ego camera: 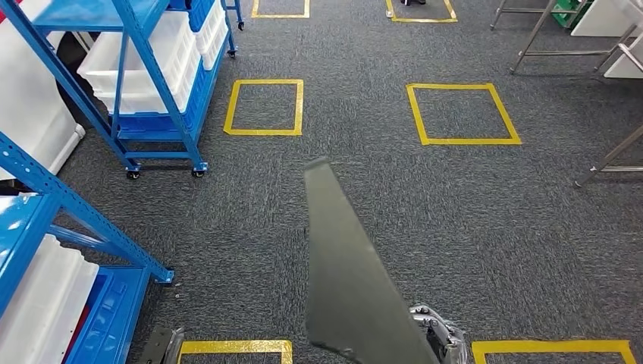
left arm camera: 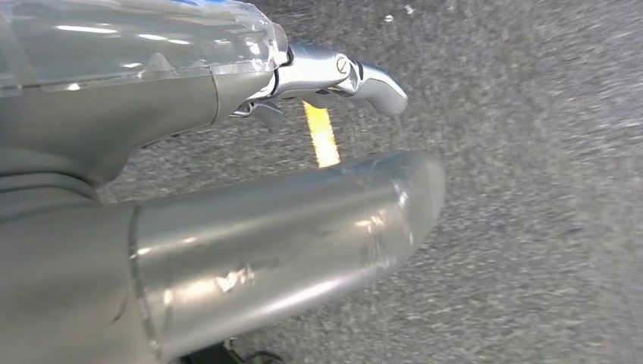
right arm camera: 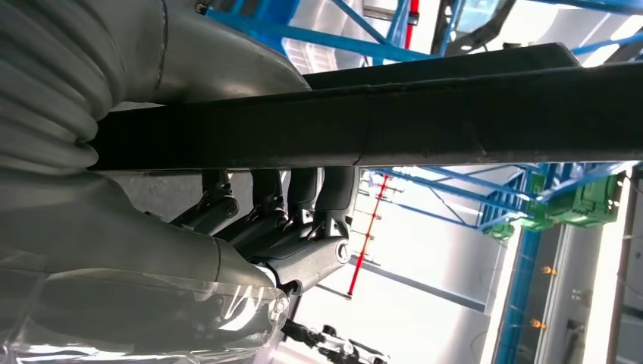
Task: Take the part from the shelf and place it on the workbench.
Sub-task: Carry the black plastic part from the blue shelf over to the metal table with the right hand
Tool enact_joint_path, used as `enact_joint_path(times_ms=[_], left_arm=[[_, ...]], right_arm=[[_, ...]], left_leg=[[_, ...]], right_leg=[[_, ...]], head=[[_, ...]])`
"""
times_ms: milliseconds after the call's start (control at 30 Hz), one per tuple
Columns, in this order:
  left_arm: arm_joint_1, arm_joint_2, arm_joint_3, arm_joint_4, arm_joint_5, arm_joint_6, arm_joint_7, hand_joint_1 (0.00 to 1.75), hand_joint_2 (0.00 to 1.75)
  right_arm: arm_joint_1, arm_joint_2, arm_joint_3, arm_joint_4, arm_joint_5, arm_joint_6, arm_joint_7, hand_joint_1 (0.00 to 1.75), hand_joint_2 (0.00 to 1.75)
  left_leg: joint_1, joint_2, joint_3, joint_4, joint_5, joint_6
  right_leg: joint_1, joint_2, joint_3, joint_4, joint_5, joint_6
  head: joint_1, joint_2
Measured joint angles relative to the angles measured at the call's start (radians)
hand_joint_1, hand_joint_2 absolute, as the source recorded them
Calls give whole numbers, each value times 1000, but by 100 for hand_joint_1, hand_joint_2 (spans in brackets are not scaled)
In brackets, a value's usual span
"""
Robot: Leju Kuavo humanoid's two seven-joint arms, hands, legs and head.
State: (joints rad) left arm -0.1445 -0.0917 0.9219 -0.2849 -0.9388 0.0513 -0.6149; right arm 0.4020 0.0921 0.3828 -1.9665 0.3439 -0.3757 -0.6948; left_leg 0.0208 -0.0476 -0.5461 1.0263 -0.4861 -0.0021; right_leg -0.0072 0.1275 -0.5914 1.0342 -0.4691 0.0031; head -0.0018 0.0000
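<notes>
The part point(ego camera: 341, 258) is a long, flat, dark grey piece that tapers to a narrow far end. In the head view it juts forward over the carpet from the bottom middle. My right hand point(ego camera: 440, 330) grips its near end at the bottom edge. In the right wrist view the part point(right arm camera: 455, 114) runs across as a dark bar, clamped between the thumb and the dark fingers point(right arm camera: 303, 205) of my right hand point(right arm camera: 250, 250). My left hand point(left arm camera: 152, 121) hangs over the carpet with its thumb and fingers apart and nothing in it.
A blue wheeled shelf point(ego camera: 152, 68) with white bins stands at the far left. A second blue shelf point(ego camera: 68, 227) is close on my left. Yellow tape squares point(ego camera: 264, 106) mark the grey carpet. Metal table legs point(ego camera: 610, 159) stand at the right.
</notes>
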Motion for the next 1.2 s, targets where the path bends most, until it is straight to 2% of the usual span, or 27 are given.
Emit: enact_joint_path(times_ms=[67, 100, 133, 167, 200, 233, 267, 333, 367, 400, 433, 500, 567, 633, 667, 700, 733, 767, 800, 867, 933, 1000, 1033, 1067, 1133, 1167, 1200], left_arm=[[1, -2, 0, 2, 0, 2, 15, 0, 0], [3, -3, 0, 4, 1, 2, 22, 0, 0], [7, -2, 0, 5, 3, 4, 32, 0, 0], [12, -2, 0, 8, 5, 6, 43, 0, 0], [18, -3, 1, 10, 8, 10, 56, 0, 0], [23, -3, 1, 12, 11, 15, 67, 0, 0], [29, -3, 2, 14, 12, 20, 75, 0, 0], [38, -4, 3, 19, 14, 26, 83, 0, 0], [42, -5, 3, 21, 14, 27, 86, 0, 0], [45, -5, 4, 23, 14, 29, 91, 0, 0], [47, -6, 5, 24, 14, 31, 98, 0, 0], [51, -7, 7, 26, 15, 34, 114, 0, 0], [55, -8, 10, 29, 16, 36, 121, 0, 0], [63, -6, 17, 31, 20, 36, 120, 0, 0], [68, -5, 21, 31, 23, 36, 119, 0, 0], [73, -3, 25, 32, 26, 36, 119, 0, 0], [75, -3, 27, 32, 27, 36, 118, 0, 0], [76, -2, 28, 32, 28, 36, 117, 0, 0], [76, -2, 29, 32, 27, 36, 117, 0, 0], [77, -2, 31, 33, 26, 35, 119, 0, 0], [78, -3, 34, 34, 22, 34, 124, 0, 0], [76, -4, 35, 35, 18, 34, 127, 0, 0], [74, -5, 36, 35, 16, 34, 128, 0, 0], [73, -6, 36, 35, 15, 34, 129, 0, 0], [74, -7, 37, 35, 14, 35, 133, 0, 0], [77, -7, 39, 35, 13, 36, 135, 0, 0], [79, -7, 41, 35, 13, 37, 137, 0, 0]], right_arm=[[-2, -1, 6, 0, 9, -6, 0, 175, 175], [-3, -2, 8, 0, 12, -9, 0, 175, 175], [-4, -2, 9, 0, 15, -13, 0, 175, 175], [-4, -2, 10, 0, 18, -17, 0, 175, 175], [-3, -2, 10, 0, 21, -23, 0, 175, 175], [-2, -2, 11, 0, 23, -30, 1, 175, 175], [0, -2, 11, 0, 25, -35, 1, 175, 175], [2, -3, 12, -1, 26, -44, 1, 175, 175], [2, -3, 12, -2, 28, -46, 1, 175, 175], [3, -3, 13, -4, 30, -49, 1, 175, 175], [4, -3, 13, -5, 32, -52, 2, 175, 175], [9, -3, 13, -8, 39, -62, 2, 175, 175], [15, -3, 13, -10, 46, -74, 2, 175, 175], [19, -3, 13, -11, 52, -83, 3, 175, 175], [20, -3, 13, -11, 54, -87, 3, 175, 175], [23, -3, 13, -11, 55, -90, 4, 175, 175], [25, -3, 13, -11, 56, -94, 4, 175, 175], [28, -3, 13, -12, 58, -98, 5, 175, 175], [31, -3, 13, -14, 63, -106, 6, 175, 175], [36, -2, 10, -19, 85, -134, 13, 175, 175], [42, 0, 5, -26, 115, -163, 24, 175, 175], [49, 2, -1, -31, 129, -176, 31, 175, 175], [52, 3, -3, -34, 132, -180, 34, 175, 175], [55, 3, -5, -36, 135, -184, 36, 175, 175], [57, 3, -7, -39, 143, -194, 41, 175, 175], [58, 3, -8, -40, 146, -198, 43, 175, 175], [60, 3, -9, -41, 148, -202, 45, 175, 175]], left_leg=[[1, 25, 2, -10, 6, 14], [0, 38, 2, -12, 7, 19], [-3, 51, 2, -13, 7, 22], [-5, 65, 2, -13, 6, 23], [-6, 79, 2, -13, 4, 24], [-7, 92, 3, -13, 2, 24], [-8, 105, 5, -13, 0, 23], [-10, 126, 13, -13, -6, 18], [-12, 134, 16, -13, -9, 14], [-13, 142, 19, -13, -11, 9], [-13, 151, 22, -13, -13, 4], [-13, 159, 29, -13, -19, -6], [-10, 119, 19, 25, -51, -14], [-7, 68, -33, 140, -112, -18], [-7, 59, -66, 206, -139, -19], [-7, 56, -91, 252, -148, -20], [-7, 55, -101, 263, -138, -21], [-7, 52, -93, 236, -109, -21], [-5, 42, -70, 176, -68, -21], [-1, -6, -20, 55, -17, -19], [-1, -31, -1, 9, -13, -11], [-3, -9, 3, 2, -9, 3], [-2, 2, 5, -2, -5, 10], [-1, 15, 7, -8, -2, 17], [-3, 42, 8, -14, 0, 26], [-5, 57, 8, -14, 0, 28], [-7, 72, 8, -14, -2, 29]], right_leg=[[2, -47, -26, 51, -34, 8], [2, -81, -52, 105, -64, 10], [2, -104, -84, 170, -96, 13], [1, -115, -113, 229, -119, 16], [0, -120, -130, 261, -124, 16], [0, -123, -128, 259, -113, 16], [1, -128, -106, 218, -85, 14], [8, -165, -30, 80, -26, 2], [13, -183, -2, 27, -11, -5], [19, -196, 13, -3, -7, -12], [23, -197, 15, -10, -10, -16], [20, -174, 16, -18, -5, -24], [12, -154, 23, -27, 0, -34], [9, -131, 25, -30, 2, -42], [9, -117, 25, -29, 2, -44], [10, -102, 25, -28, 1, -44], [10, -86, 26, -26, 1, -44], [9, -71, 26, -23, 0, -42], [7, -57, 27, -19, -3, -39], [6, -30, 23, -7, -9, -30], [5, -7, 14, 0, -10, -18], [1, 12, 8, -1, -7, -5], [1, 0, 3, 7, -13, 0], [2, -25, -9, 29, -28, 4], [4, -90, -59, 128, -84, 11], [2, -107, -90, 189, -112, 14], [0, -115, -115, 236, -127, 16]], head=[[5, 0], [8, 0], [11, 0], [11, 0], [11, 0], [11, 0], [11, 0], [11, 0], [11, 0], [11, 0], [10, 0], [10, 0], [8, 0], [4, 0], [3, 0], [3, 0], [3, 0], [3, 0], [2, 0], [2, 0], [1, 0], [0, 0], [1, 0], [4, 0], [11, 0], [14, 0], [14, 0]])
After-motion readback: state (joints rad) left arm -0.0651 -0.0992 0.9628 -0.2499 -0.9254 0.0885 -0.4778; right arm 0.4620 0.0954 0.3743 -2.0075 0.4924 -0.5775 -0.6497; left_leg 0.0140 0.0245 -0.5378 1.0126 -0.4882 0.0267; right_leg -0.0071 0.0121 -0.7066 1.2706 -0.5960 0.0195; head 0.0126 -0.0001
